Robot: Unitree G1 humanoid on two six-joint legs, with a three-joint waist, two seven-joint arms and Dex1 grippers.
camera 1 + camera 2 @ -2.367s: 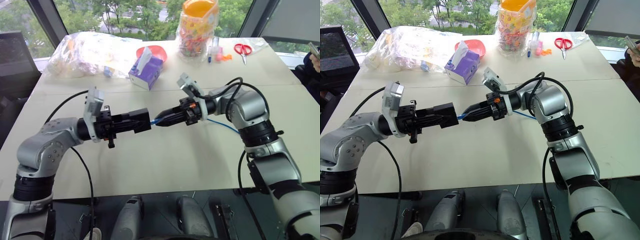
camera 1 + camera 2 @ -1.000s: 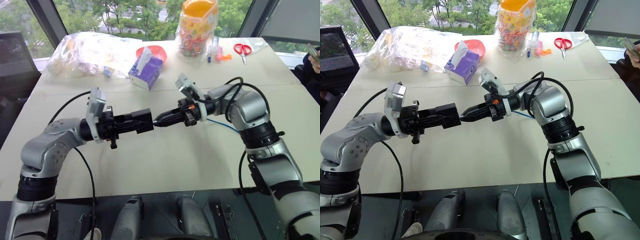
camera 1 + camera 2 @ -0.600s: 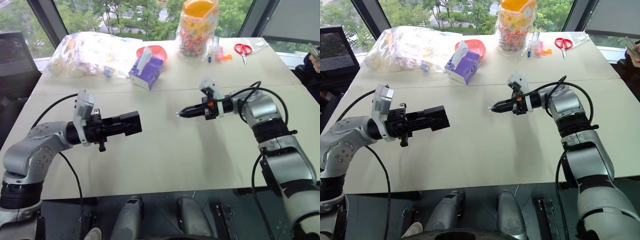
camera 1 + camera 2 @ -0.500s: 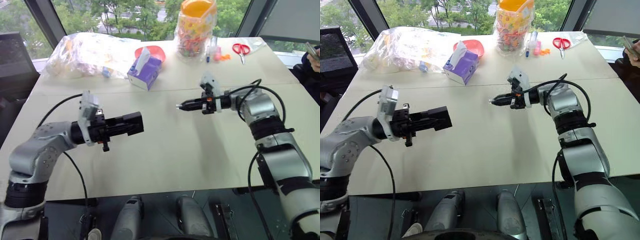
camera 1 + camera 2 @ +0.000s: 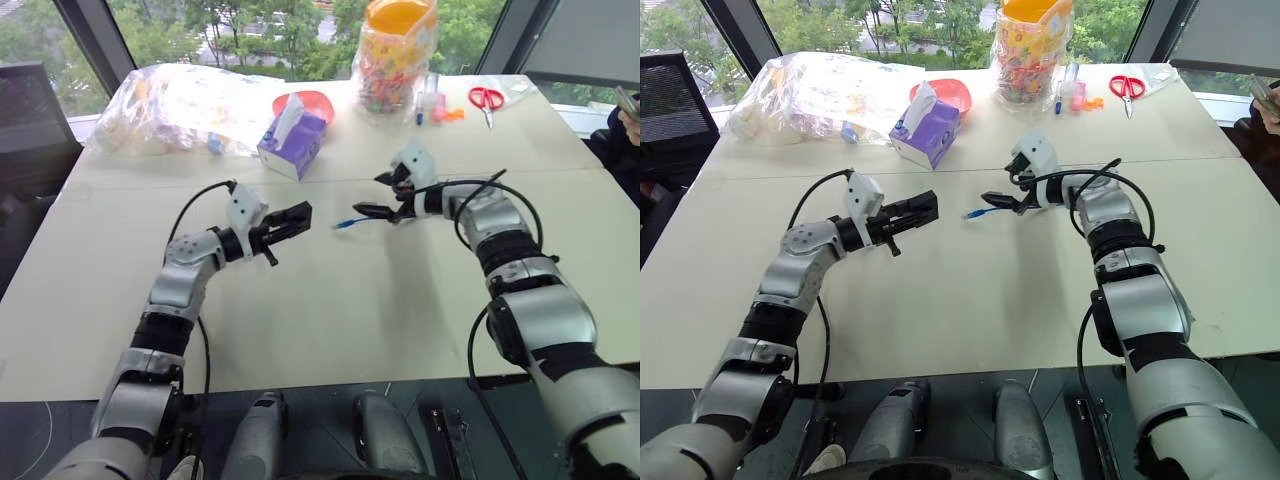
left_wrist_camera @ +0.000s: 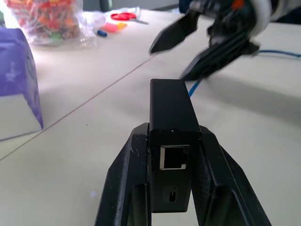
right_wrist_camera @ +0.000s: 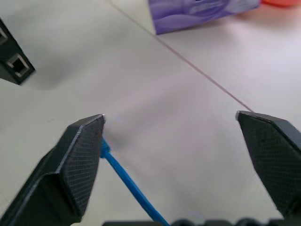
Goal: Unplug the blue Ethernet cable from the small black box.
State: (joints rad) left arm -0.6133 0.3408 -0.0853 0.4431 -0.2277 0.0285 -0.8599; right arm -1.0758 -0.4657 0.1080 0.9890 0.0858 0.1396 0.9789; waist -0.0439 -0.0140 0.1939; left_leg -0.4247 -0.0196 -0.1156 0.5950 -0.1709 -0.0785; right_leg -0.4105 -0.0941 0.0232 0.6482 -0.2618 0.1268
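Finishing the unplug: blue Ethernet cable (image 5: pixel 347 222) lay free.
Left end effector (image 5: pixel 290 219) clamped small black box (image 6: pixel 172 136); right end effector (image 5: pixel 380 195) gaped empty; setting box down seemed next.

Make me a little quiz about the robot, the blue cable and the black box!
1. True or false: the cable is plugged into the box.
2. Which gripper holds the box? A) left B) right C) neither
3. Fill in: the right gripper's fingers are ____ (open or shut).

Key:
1. False. The box's socket is empty, and the cable end lies on the table, apart from the box.
2. A. The left gripper is clamped on the box.
3. Open. Its fingers are spread wide, with the cable loose below them.
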